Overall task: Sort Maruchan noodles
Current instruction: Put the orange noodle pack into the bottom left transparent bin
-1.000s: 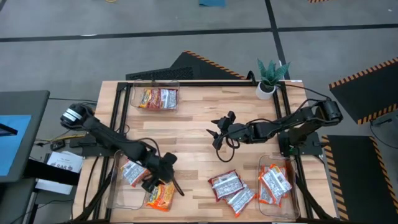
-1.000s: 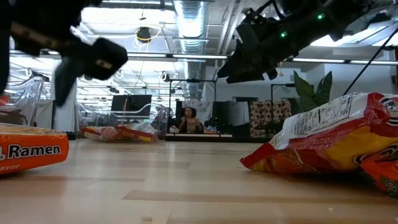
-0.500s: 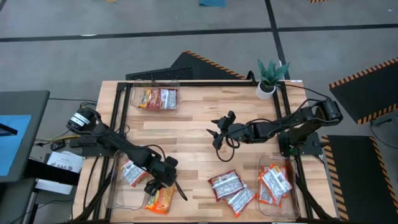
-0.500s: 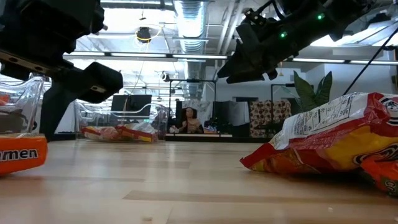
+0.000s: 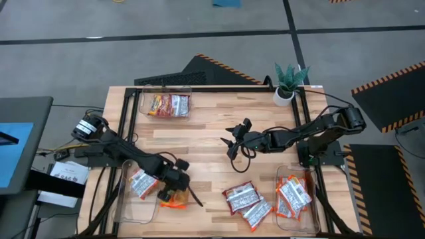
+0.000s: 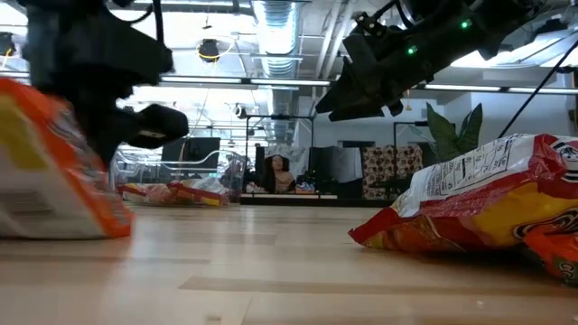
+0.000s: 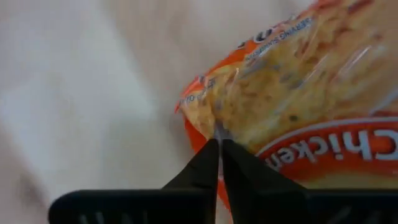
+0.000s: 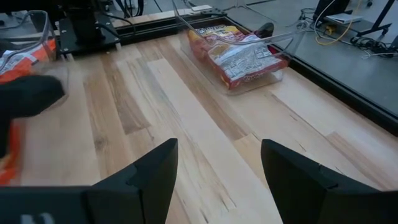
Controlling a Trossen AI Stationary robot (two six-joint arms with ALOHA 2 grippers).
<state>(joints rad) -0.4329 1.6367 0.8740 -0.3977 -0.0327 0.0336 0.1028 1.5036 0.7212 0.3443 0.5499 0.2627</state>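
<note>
My left gripper [image 5: 175, 191] is shut on an orange-yellow Maruchan noodles packet [image 5: 174, 200] near the table's front left, beside a clear bin [image 5: 126, 206] that holds one packet [image 5: 141, 184]. The held packet [image 6: 54, 171] stands tilted. Two silver packets [image 5: 247, 204] lie flat on the wood at front centre. The right bin [image 5: 282, 212] holds more packets [image 5: 293, 194]. My right gripper [image 5: 232, 141] hangs open over the table's middle, holding nothing. My left gripper pinches a small fold of the packet's wrapper [image 7: 217, 124] between its two fingertips, on the printed face close to one sealed end. The fingers [image 7: 199, 165] come from above. The packet is tipped up steeply, and its lower edge [image 6: 63, 233] looks down at the table.
A third clear bin [image 5: 143, 106] at the far left holds packets [image 5: 169, 104]. A small potted plant [image 5: 289, 83] stands at the far right corner. Bare wood lies between the bins in the table's middle. A person sits far behind the table [image 6: 274, 171].
My left gripper has shut on the orange-yellow packet and drawn slightly toward the table's far edge. The packet, flat on the wood before, is now tipped up on edge under the fingers. My right arm has kept still.
</note>
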